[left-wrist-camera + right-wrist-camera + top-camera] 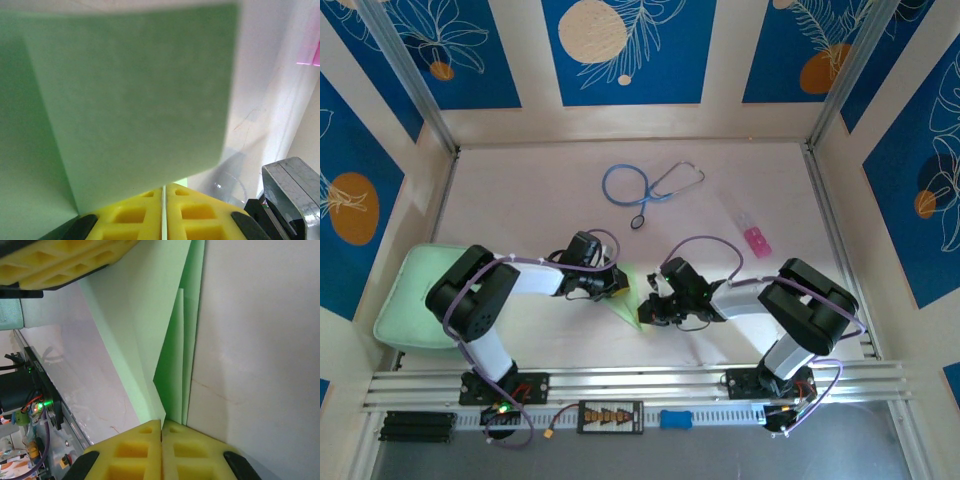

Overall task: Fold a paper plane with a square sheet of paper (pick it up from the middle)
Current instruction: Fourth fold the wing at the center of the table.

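While your left gripper and right gripper are both clamped tight on the paper, each from its own side, with the creased, layered sheet between them near the table's 6 o'clock edge, you look mid-fold, with no dart yet. Next you'll likely need to close the flaps along the centre crease without tearing. The stethoscope at 12 o'clock, the pink tube at 2 and the pad at 9 lie well apart and block nothing.

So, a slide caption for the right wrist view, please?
Right pincer and left pincer shut on the creased green paper.
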You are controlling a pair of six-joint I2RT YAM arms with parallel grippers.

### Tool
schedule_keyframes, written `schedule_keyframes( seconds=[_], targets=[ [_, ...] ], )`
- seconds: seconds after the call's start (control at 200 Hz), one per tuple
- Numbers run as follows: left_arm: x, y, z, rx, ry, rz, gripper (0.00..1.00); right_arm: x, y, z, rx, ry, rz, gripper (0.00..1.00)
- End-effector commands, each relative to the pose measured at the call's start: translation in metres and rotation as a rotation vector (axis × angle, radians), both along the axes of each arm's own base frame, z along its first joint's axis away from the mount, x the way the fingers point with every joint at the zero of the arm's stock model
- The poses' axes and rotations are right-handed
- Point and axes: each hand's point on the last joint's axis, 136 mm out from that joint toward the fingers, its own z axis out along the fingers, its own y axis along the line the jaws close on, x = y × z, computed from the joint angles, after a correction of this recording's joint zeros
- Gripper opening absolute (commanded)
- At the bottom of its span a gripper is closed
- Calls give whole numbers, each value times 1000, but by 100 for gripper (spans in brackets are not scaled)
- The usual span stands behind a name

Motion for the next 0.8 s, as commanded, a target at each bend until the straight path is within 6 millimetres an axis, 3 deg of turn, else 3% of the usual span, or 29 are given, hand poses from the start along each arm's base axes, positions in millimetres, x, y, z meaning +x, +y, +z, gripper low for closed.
schedule_keyframes(
  seconds=[0.0, 0.32, 0.61, 0.795],
  targets=[
    [-10, 14, -23, 70, 59, 29, 12, -27, -13, -12, -57, 89, 36, 9],
    [-11, 15, -24, 74, 61, 30, 12, -34, -19, -14, -68, 104, 40, 12],
    [-11, 15, -24, 75, 61, 28, 12, -45, -28, -30, -132, 152, 37, 6],
    [-11, 16, -24, 77, 65, 32, 12, -46, -30, -27, -142, 151, 29, 10]
  ],
)
